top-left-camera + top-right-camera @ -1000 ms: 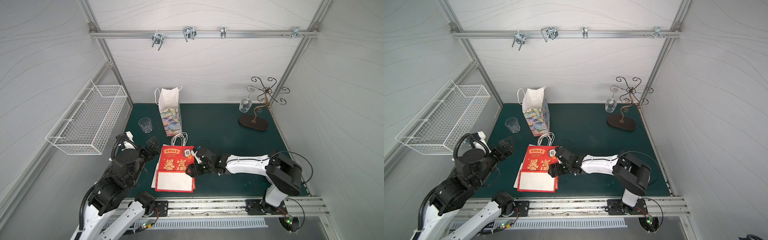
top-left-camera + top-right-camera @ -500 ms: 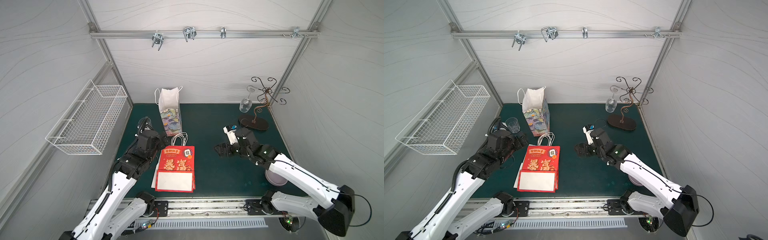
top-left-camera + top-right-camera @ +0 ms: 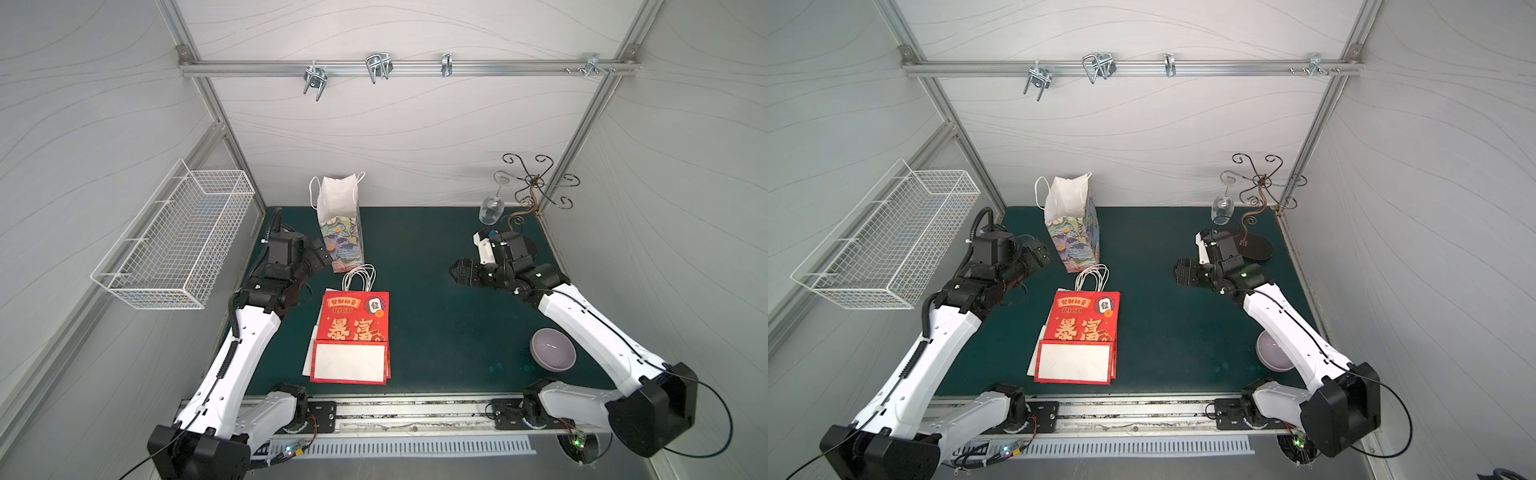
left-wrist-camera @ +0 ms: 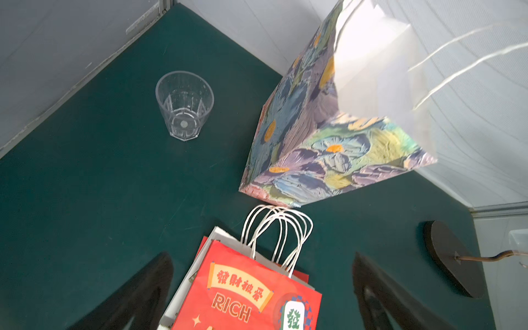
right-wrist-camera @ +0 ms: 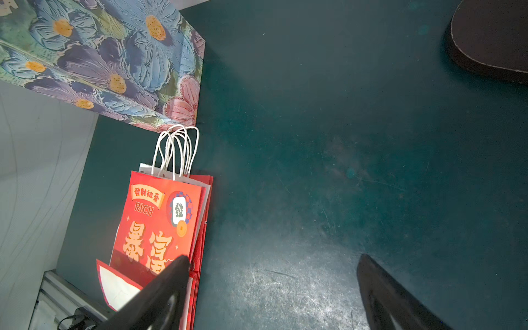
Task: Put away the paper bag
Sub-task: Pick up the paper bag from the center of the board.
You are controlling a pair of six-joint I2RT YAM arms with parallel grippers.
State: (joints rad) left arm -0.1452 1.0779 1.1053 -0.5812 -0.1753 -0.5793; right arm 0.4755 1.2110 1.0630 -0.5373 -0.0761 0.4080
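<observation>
In both top views the red paper bag (image 3: 353,328) is seen lying flat on the green table (image 3: 449,340), just in front of the upright floral bag (image 3: 340,237). Its white twisted-cord handles (image 3: 359,278) reach to that bag's foot, and a folded white base panel (image 3: 349,361) is turned up at the end farthest from it. The left claw (image 3: 322,255) is held just beside the floral bag, on its left, not touching the red paper bag, with its jaws spread. The right claw (image 3: 1181,272) is held well to the right of the floral bag (image 3: 1075,241), clear of the red paper bag (image 3: 1084,324), jaws likewise spread. In the left wrist view the left claw's (image 4: 262,257) dark fingers (image 4: 137,294) are shown wide apart, the red paper bag's (image 4: 245,300) matte printed top edge and cord loops lying below the gap. A clear faceted tumbler (image 4: 184,105) stands beside the floral bag (image 4: 308,148). In the right wrist view the right claw (image 5: 273,258) is spread over bare, scuffed table. There the red paper bag (image 5: 160,223) lies beyond one finger (image 5: 160,297), toward the floral bag (image 5: 114,57), whose paper is embossed with painted flowers.
</observation>
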